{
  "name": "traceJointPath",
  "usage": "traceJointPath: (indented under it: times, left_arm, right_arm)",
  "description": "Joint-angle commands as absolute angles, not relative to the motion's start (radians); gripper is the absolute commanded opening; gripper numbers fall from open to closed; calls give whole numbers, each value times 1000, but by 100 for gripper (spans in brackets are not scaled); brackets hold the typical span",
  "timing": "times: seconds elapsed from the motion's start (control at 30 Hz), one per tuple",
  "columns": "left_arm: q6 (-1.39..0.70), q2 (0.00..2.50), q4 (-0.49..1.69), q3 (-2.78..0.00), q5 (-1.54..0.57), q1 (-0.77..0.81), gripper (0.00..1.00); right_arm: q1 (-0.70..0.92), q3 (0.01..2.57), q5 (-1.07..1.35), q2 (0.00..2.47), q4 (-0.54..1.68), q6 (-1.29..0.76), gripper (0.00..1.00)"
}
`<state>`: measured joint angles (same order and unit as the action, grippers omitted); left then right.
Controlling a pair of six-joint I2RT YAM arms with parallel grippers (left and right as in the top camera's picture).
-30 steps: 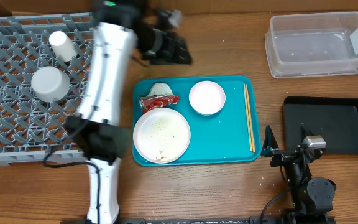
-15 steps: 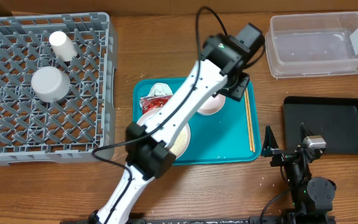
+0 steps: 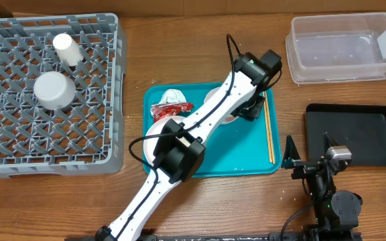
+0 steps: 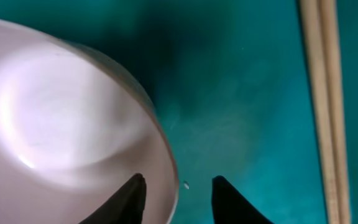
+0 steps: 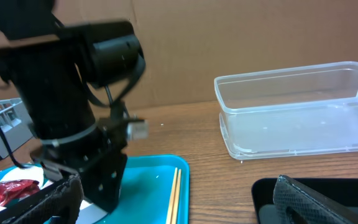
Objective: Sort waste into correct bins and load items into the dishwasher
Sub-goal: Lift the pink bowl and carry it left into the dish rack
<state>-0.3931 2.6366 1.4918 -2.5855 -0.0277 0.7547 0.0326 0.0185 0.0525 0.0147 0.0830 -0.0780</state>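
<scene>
Left gripper [image 4: 179,186], arrived from grey plastic lattice dish rack [image 3: 45,144], jaws narrowing astride glossy pinkish-white round bowl [image 4: 67,124] rim, not yet pinching; right gripper [image 5: 176,196] spread.

This looks like a robotics lab bench staged as a dish-clearing station. A wooden table [image 3: 233,207] holds a grey dish rack [image 3: 118,80] at ten o'clock, a teal serving tray [image 3: 246,150] at centre and a clear tub [image 3: 340,72] at two o'clock. Plain brown cardboard [image 5: 260,37] walls off the back.
</scene>
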Motion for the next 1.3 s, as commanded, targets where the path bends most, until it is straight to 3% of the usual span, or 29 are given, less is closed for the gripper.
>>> traceJointPath:
  times: [0.0,0.13,0.5,0.7,0.9,1.03,1.27]
  left_arm:
    - [-405,2677,1489,-2587,-48,773,27]
    - [-404,2672,1488,-2591,-44,770,4]
    - [-419,2572,1651,-2795,-44,667,4]
    - [-390,2381,1690,-2885,-106,481,4]
    - [-356,2199,1690,-2881,-267,190,4]
    - [-279,2064,1690,-2751,-438,-16,4]
    - [-263,1834,1690,-2317,-279,-201,4]
  right_arm:
    - [28,8,54,5,80,-82,100]
    - [28,8,54,5,80,-82,100]
    - [28,8,54,5,80,-82,100]
    - [28,8,54,5,80,-82,100]
    - [28,8,54,5,80,-82,100]
    - [28,8,54,5,80,-83,100]
    - [28,8,54,5,80,-82,100]
